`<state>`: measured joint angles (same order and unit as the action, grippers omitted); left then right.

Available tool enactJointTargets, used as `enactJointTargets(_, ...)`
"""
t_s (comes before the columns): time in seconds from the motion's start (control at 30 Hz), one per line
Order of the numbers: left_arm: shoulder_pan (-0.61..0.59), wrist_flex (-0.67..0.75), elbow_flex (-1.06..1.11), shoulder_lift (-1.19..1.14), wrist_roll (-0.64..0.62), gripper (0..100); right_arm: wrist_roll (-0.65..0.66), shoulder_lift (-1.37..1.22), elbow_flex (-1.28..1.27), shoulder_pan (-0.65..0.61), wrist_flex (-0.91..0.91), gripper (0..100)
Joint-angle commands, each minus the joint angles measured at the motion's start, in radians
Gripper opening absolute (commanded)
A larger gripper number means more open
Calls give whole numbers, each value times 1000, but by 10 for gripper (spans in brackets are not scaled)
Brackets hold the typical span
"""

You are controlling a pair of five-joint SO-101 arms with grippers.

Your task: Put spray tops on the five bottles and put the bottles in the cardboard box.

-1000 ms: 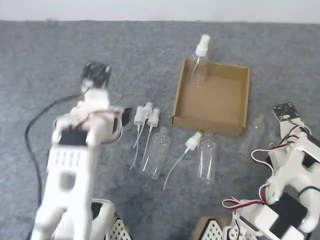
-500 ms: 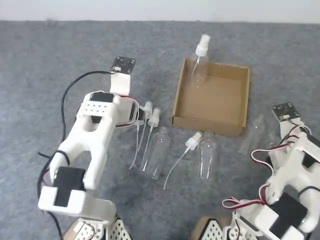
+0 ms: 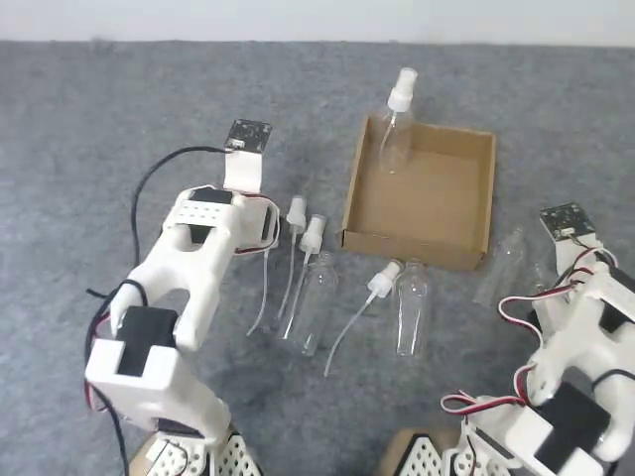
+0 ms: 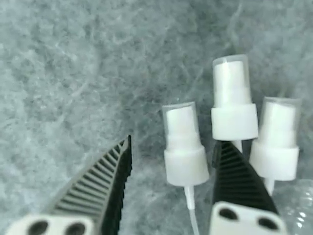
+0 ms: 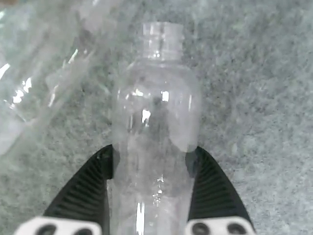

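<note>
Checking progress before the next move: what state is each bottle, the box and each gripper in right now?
Boxed bottle: upright, top on.
Cardboard box: open, holds one bottle.
Left lying bottle: uncapped.
Middle lying bottle: uncapped.
Left gripper: open around a loose spray top.
Right gripper: shut on held bottle, uncapped.

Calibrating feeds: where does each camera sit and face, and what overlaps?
High view: fixed overhead, looking down on left arm, right arm and cardboard box.
Left wrist view: left wrist, facing carpet; open left tool around a spray top.
Right wrist view: right wrist; right tool clasping a bottle.
Shared: spray tops, high and left wrist views.
</note>
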<state>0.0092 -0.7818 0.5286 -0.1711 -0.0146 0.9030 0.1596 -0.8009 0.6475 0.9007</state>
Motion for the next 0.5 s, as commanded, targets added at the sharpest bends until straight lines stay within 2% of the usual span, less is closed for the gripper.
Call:
enactJointTargets(0.0, -2, 15, -54, 12, -6, 227, 9, -25, -26, 18, 10, 21)
enactJointTargets(0.13, 0, 21, -54, 5, -5, 176, 11, -25, -26, 18, 4, 21)
enactJointTargets(0.47, 0, 21, -54, 9, -5, 154, 12, -25, -26, 18, 2, 21)
